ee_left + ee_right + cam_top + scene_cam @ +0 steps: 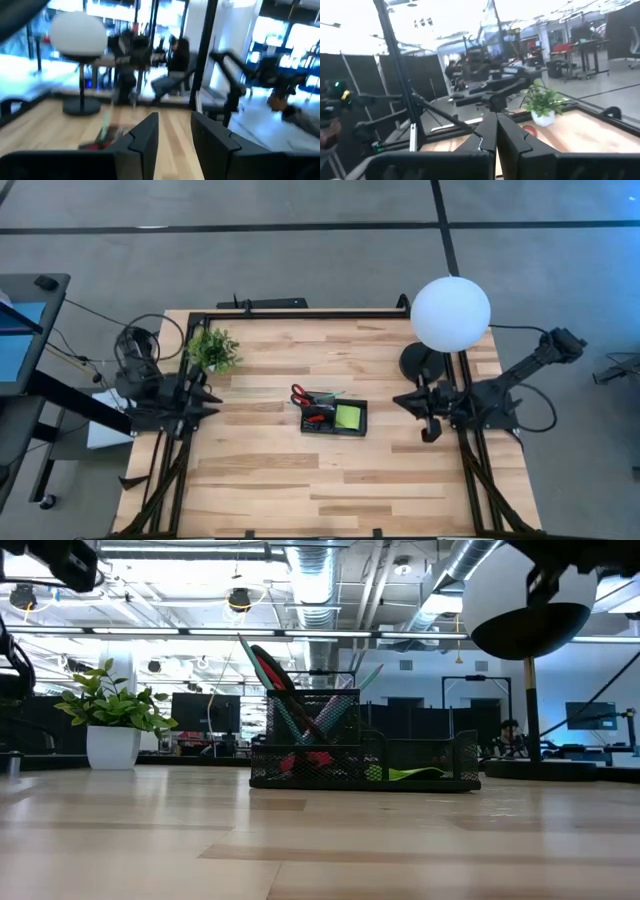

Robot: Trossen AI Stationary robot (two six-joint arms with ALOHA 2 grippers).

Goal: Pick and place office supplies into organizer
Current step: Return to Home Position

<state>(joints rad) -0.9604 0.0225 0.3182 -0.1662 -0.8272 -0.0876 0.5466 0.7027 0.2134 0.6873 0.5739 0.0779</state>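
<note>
The black mesh organizer [333, 416] stands at the table's middle. Red-handled scissors [300, 394] and thin pens [300, 705] stand slanting in its taller section, and a lime-green sticky-note pad [349, 416] lies in a low compartment. A red item [300, 762] shows through the mesh. My left gripper [216, 402] hovers at the table's left edge, pointing level toward the organizer; its fingers [145, 137] are open with nothing between them. At the right edge my right gripper [397, 399] also hovers, its fingers [487, 132] shut on nothing.
A small potted plant [212, 350] stands at the far left, close to my left arm. A white globe lamp [450, 312] on a black base [420, 362] stands at the far right, beside my right arm. Bare wood lies along the near side of the table.
</note>
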